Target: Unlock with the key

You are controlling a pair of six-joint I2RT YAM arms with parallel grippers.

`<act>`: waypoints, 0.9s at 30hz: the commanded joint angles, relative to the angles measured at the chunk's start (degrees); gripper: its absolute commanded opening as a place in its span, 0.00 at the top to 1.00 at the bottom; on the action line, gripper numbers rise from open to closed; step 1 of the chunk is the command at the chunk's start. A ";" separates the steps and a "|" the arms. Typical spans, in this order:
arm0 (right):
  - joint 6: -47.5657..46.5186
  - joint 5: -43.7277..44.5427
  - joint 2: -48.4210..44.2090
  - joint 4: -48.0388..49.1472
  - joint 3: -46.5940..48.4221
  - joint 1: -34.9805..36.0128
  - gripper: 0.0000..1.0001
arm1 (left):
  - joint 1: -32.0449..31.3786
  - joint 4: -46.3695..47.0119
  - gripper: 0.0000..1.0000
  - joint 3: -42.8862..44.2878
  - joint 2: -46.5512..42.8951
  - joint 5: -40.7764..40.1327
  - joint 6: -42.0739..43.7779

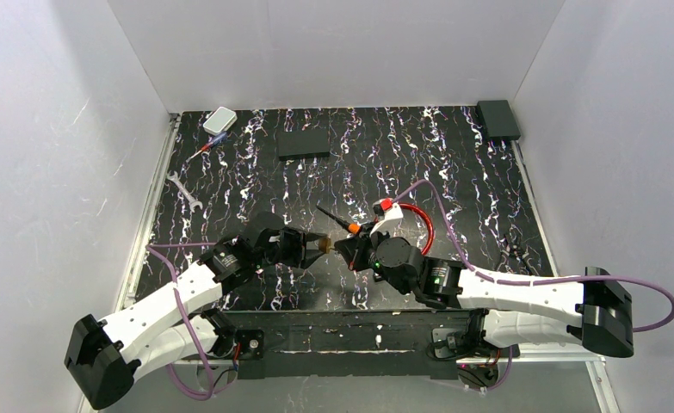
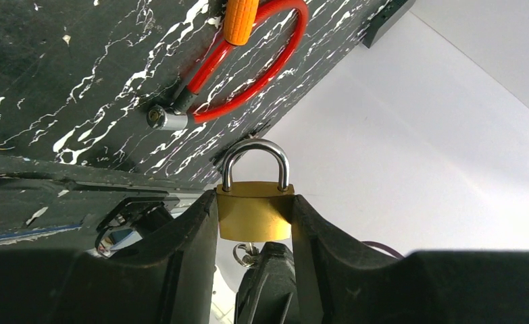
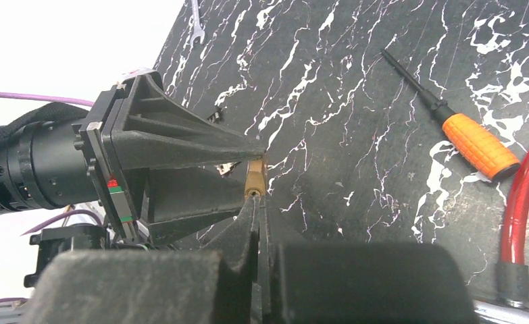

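A black surface (image 1: 454,172) streaked with white carries a small white box (image 1: 219,120) in its far left corner, a flat black block (image 1: 304,144) near the far edge and a silver wrench (image 1: 183,191) at left. Near the middle lie a slim orange-handled screwdriver (image 1: 351,228) with a thin black rod and a red cable loop (image 1: 425,225).

- No words, numbers, brand names or signs can be read in any of the three views.
- The padlock (image 2: 253,217), low in the centre of the left wrist view, turns a plain brass face to the camera. No marking on it is clear enough to read.
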 commanded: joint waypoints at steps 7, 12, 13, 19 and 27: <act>-2.82 1.75 -0.34 3.17 2.84 0.39 0.99 | 0.33 2.25 1.00 0.03 -0.20 0.56 -1.58; -3.05 1.70 -1.17 2.70 2.87 0.44 0.99 | 0.29 1.99 1.00 -0.28 -0.36 -0.18 -1.58; -3.02 1.90 -1.58 2.59 2.64 0.40 0.99 | 0.33 1.85 1.00 -0.33 -0.37 -0.42 -1.58; -3.05 2.29 -2.19 2.73 2.25 0.44 0.99 | 0.31 2.31 1.00 -0.17 0.03 -0.44 -1.53; -3.25 2.01 -1.12 4.31 2.28 0.44 0.99 | 0.34 2.83 1.00 0.06 0.63 0.11 -1.40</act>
